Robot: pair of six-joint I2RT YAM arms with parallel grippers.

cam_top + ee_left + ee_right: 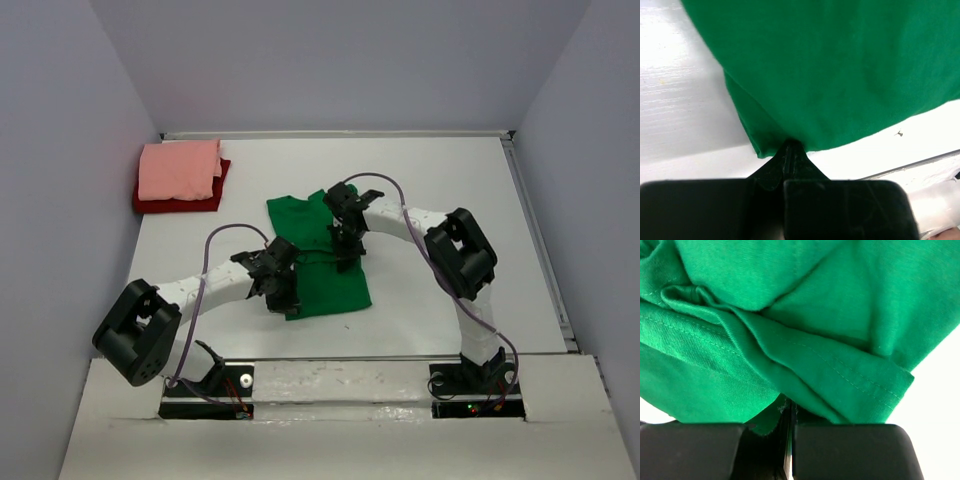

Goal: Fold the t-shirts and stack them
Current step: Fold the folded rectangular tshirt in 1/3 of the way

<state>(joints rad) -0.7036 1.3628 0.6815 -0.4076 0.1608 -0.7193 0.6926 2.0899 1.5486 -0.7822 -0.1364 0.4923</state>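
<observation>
We're holding the green tee (pixel 330 290) with both arms, mid-table (pixel 450 180), just ahead of the bases. Left gripper (pixel 790 146) is clamping tight on the tee's near-left edge, and what looks like a doubled layer is sitting in the pinch. Right gripper (pixel 790 407) is pinching fully closed on a bunched, stitched edge further back. We're guessing sleeve or side hem, since the wrist view is too close to say. Salmon-pink tee (pixel 180 168) is lying folded on top of the dark red tee (pixel 175 205) in the far-left corner, well apart from the green one.

We're judging this as mid-fold on the last shirt, with stacking not yet done. For a clean fold we're aiming at:
- Raising both pinches together, so the cloth is hanging taut between them with no sag.
- Carrying the edge across level and laying it edge-on-edge before letting go.
- Pulling lightly outward while lowering, because the right side is looking wrinkled and we're risking a lumpy fold there.
- Releasing both together, low to the cloth.
</observation>
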